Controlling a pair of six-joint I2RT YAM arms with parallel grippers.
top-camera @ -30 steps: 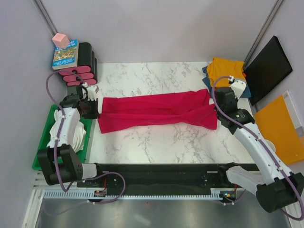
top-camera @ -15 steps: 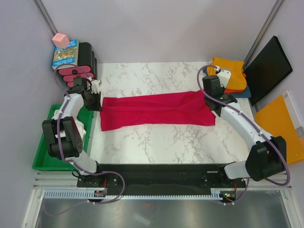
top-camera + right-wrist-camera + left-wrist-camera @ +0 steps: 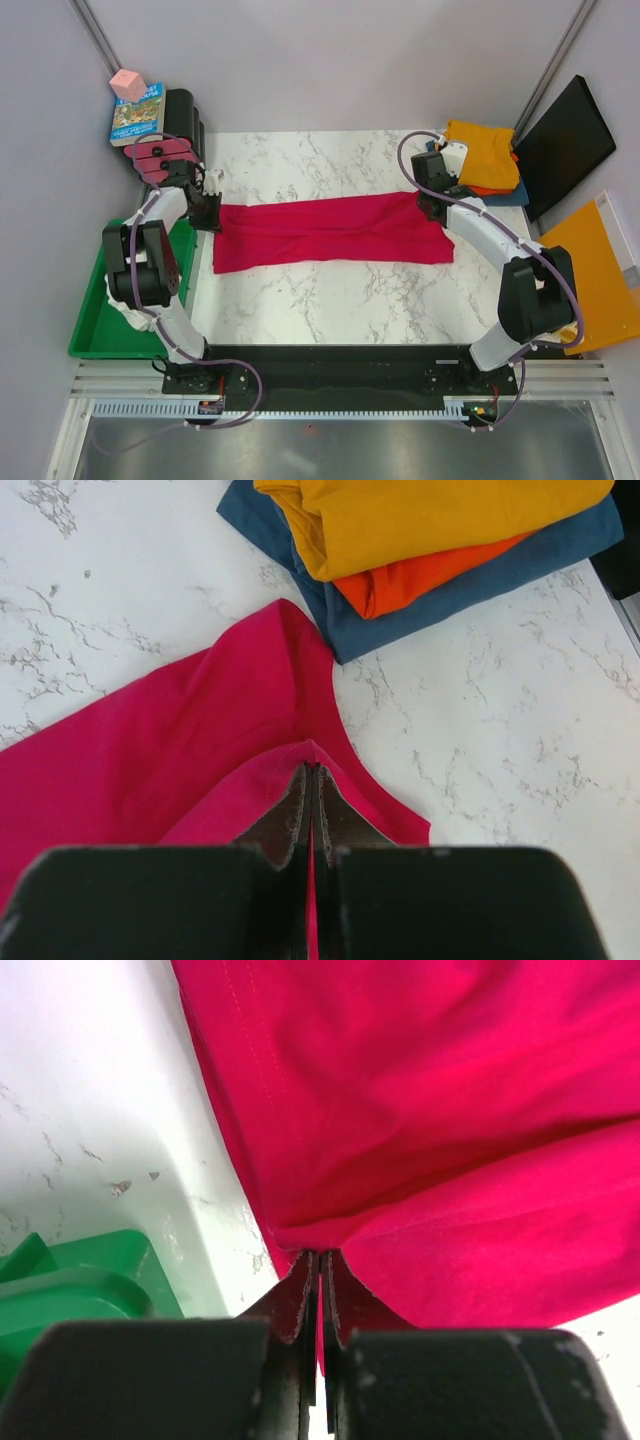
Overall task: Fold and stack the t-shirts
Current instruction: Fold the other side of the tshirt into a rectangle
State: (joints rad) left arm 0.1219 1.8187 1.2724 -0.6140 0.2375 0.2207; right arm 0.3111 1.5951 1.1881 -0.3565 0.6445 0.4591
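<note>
A crimson-red t-shirt (image 3: 330,232) lies in a long folded band across the marble table. My left gripper (image 3: 213,207) is shut on the shirt's left end, with a pinch of red cloth (image 3: 430,1110) between its fingertips (image 3: 300,1290). At the shirt's far right corner, my right gripper (image 3: 428,200) is shut on a fold of the same cloth (image 3: 180,760). Just beyond that corner sits a folded stack: a yellow-orange t-shirt (image 3: 430,520) on an orange one (image 3: 420,575) on a blue one (image 3: 460,595). The stack also shows from above (image 3: 482,150).
A green tray (image 3: 95,330) sits off the table's left edge, its corner visible in the left wrist view (image 3: 70,1280). Pink-and-black cases (image 3: 175,140), a book (image 3: 138,112) and a pink cube (image 3: 128,84) stand back left. A black board (image 3: 565,145) and an orange board (image 3: 590,270) lie to the right.
Both grippers, still pinching the shirt's ends, moved towards the far side of the table. The red shirt went from a twisted, lifted shape to a flatter folded band.
</note>
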